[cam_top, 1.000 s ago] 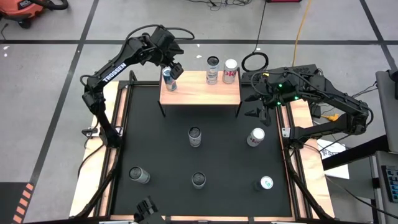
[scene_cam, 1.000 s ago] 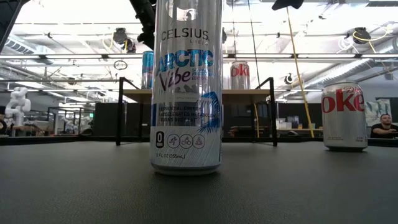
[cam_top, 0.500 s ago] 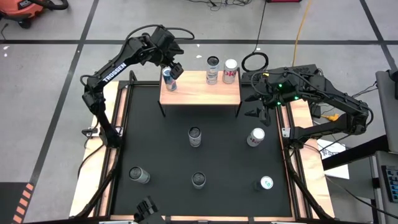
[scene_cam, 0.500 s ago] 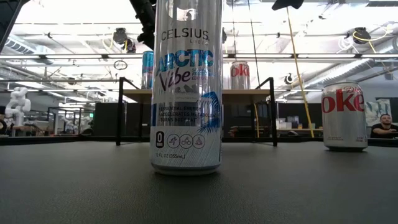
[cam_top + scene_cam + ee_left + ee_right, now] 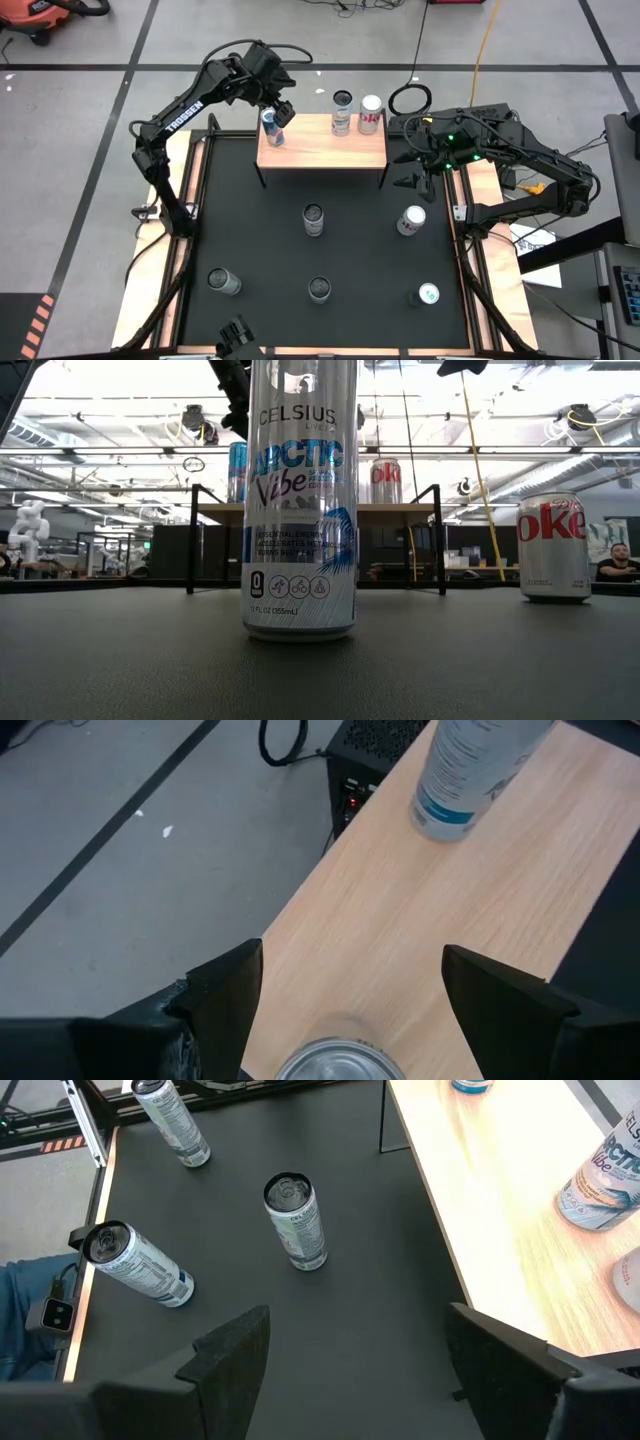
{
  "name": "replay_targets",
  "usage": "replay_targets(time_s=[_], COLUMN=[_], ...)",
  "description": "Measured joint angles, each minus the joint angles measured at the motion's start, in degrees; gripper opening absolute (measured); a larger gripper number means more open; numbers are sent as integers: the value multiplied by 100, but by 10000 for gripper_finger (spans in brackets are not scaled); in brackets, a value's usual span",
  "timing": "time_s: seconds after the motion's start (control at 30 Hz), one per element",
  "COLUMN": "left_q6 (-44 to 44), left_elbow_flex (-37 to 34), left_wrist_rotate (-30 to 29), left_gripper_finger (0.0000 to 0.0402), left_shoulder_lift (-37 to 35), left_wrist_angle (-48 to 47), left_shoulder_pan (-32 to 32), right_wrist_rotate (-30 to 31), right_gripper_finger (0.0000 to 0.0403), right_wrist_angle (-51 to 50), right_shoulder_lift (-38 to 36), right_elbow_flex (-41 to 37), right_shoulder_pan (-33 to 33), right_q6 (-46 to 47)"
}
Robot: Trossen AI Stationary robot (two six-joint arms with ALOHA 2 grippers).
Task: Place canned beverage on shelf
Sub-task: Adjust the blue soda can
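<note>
Left pincer (image 5: 275,112) sits over the upper-left corner of the shelf (image 5: 322,150), fingers (image 5: 225,990) spread wide on either side of a blue-and-silver can (image 5: 270,127) that stands upright on the board. Wrist view shows gaps between the fingers and the can top (image 5: 338,1060), so open, not gripping. That can is close to the shelf's left and back edges.

Two more cans on the shelf's back edge, upper centre of the high view: a dark-topped can (image 5: 342,113) and a Coke can (image 5: 371,114), just beside each other, both near the rear lip. Front half of the shelf board is bare wood, free room between the left can and the pair.

Right pincer (image 5: 414,168) hangs just right of the shelf's right edge, over the black tabletop (image 5: 260,240), fingers apart, holding nothing. Right wrist view: open mat between its fingers.

Loose cans on the tabletop, well apart from each other: centre can (image 5: 314,219), Diet Coke can (image 5: 411,220) at right centre, lower-left can (image 5: 223,282), lower-centre can (image 5: 320,289), lower-right can (image 5: 427,295). Wide clear lane between the shelf's front legs and the centre can. Low view: tall Celsius can (image 5: 300,500) fills the centre, shelf behind it, a person (image 5: 618,563) at far right edge.
</note>
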Motion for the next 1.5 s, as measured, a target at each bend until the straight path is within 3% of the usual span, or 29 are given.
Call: replay_targets(time_s=[1.33,1.5], left_q6=[-293,-245], left_elbow_flex=[0,0], left_wrist_rotate=[94,-148], left_gripper_finger=[304,304], left_shoulder_lift=[0,0], left_wrist_angle=[-253,-290], left_shoulder_pan=[2,2], right_wrist_rotate=[1,-1], right_gripper_finger=[281,281], right_wrist_angle=[-9,-7], right_shoulder_lift=[0,0], right_elbow_flex=[0,0], right_shoulder_pan=[-1,0], right_q6=[-2,-2])
